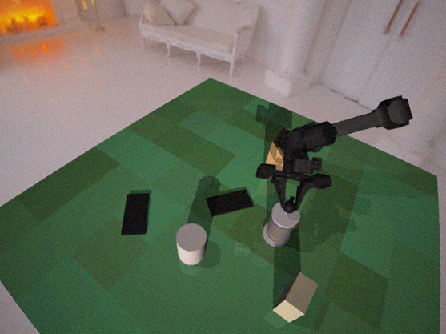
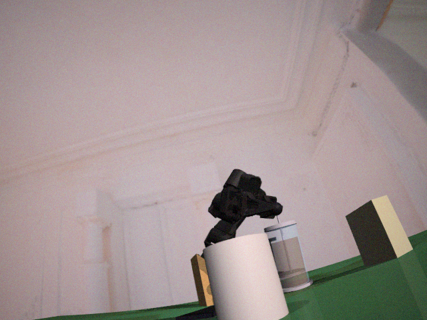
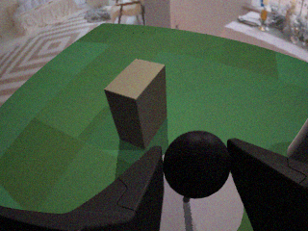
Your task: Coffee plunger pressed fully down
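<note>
While the black pincer (image 1: pixel 289 204) grips the round black plunger knob (image 3: pixel 195 164), off-axis pressing could tip the glass coffee press (image 1: pixel 280 227) near the tabletop's (image 1: pixel 78 273) middle.
</note>
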Robot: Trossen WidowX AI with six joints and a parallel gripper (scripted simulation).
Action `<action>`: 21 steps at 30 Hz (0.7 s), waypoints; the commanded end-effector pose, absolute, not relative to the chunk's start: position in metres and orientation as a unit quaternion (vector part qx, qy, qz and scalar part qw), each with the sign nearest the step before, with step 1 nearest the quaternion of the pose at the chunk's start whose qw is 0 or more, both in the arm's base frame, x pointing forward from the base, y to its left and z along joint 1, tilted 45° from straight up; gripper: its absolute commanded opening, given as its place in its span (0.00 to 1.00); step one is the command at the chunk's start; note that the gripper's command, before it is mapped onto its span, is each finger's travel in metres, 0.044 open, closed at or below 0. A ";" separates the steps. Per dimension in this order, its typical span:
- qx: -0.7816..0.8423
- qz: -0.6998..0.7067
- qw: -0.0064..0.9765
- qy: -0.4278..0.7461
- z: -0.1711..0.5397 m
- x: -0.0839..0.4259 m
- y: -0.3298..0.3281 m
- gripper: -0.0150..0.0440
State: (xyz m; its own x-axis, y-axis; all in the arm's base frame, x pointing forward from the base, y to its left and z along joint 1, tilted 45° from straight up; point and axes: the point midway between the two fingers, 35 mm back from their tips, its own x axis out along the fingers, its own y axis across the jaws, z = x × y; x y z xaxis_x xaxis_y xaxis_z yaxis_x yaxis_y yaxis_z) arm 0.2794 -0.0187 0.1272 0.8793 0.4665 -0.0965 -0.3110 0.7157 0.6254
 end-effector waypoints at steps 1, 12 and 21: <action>0.325 0.217 0.910 0.137 0.120 0.279 -0.012 0.47; 0.325 0.217 0.910 0.137 0.120 0.282 -0.013 0.47; 0.325 0.217 0.910 0.137 0.120 0.282 -0.014 0.47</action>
State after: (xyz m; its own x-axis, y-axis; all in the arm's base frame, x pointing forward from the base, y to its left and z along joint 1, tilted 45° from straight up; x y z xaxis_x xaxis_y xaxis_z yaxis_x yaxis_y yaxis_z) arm 0.2824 -0.0164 0.1222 0.8749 0.4732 -0.1027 -0.3062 0.7050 0.6397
